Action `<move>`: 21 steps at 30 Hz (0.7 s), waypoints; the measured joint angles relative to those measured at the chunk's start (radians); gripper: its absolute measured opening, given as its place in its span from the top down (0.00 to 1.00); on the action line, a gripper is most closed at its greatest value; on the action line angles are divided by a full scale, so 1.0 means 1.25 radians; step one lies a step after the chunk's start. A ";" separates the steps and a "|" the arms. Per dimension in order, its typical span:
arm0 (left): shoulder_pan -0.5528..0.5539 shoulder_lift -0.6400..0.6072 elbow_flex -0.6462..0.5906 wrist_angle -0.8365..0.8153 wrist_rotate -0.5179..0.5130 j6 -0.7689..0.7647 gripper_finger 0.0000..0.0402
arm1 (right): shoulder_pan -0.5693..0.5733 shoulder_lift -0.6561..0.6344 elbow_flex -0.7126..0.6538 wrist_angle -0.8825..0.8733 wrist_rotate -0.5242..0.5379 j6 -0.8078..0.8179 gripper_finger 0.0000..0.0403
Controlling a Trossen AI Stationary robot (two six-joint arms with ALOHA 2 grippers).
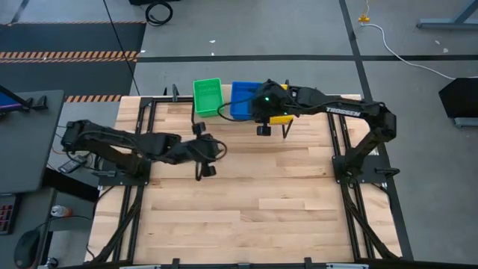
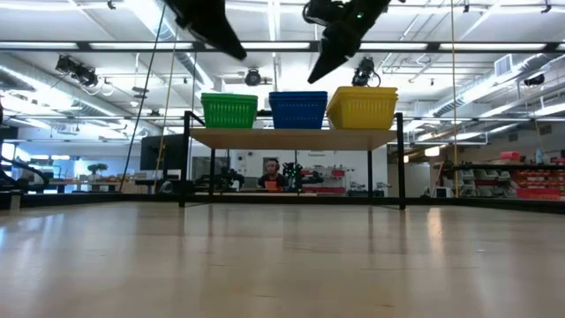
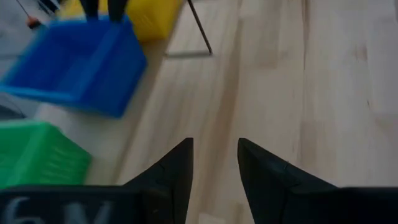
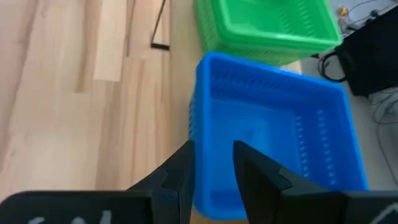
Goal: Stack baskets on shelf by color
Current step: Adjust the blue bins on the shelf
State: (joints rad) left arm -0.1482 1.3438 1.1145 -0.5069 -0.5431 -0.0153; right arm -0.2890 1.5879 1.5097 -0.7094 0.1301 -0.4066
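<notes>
From above, the desk (image 1: 246,194) is a pale slatted wooden top on a black frame, standing on a grey floor with striped tape at the upper left. At its far edge a green basket (image 1: 208,96) and a blue basket (image 1: 243,99) sit side by side, with a sliver of yellow basket (image 1: 279,119) showing under the right arm. The right end effector (image 1: 264,125) hangs over the blue and yellow baskets. The left end effector (image 1: 205,169) is over bare desk, well apart from the baskets.

At desk height, the room behind is a large workshop with ceiling lights, shelving and a seated person (image 2: 271,175) far off. The shelf (image 2: 293,138), a light wooden board on thin black legs, carries green (image 2: 229,110), blue (image 2: 297,109) and yellow (image 2: 362,107) baskets in a row from left to right, all with perforated sides. Both arms enter from the top edge.

The left wrist camera shows its two dark fingers (image 3: 177,171) with a small gap between them, grasping nothing, above bare wood; blue (image 3: 78,65), green (image 3: 40,152) and yellow (image 3: 146,15) baskets lie beyond.

The right wrist camera shows its fingers (image 4: 180,171) slightly apart and empty, just above the near rim of the blue basket (image 4: 273,143), with the green basket (image 4: 267,25) beyond it.
</notes>
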 joint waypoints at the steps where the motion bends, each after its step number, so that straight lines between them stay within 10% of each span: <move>1: 0.001 -0.015 0.000 0.003 -0.004 0.012 0.67 | -0.001 0.011 0.015 0.000 0.004 -0.003 0.71; 21: 0.022 -0.134 0.000 -0.020 -0.021 0.037 0.67 | -0.003 0.238 0.276 -0.200 0.006 0.020 0.71</move>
State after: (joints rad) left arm -0.1204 1.1763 1.1141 -0.5318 -0.5700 0.0304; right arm -0.2928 1.8854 1.8553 -0.9595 0.1375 -0.3817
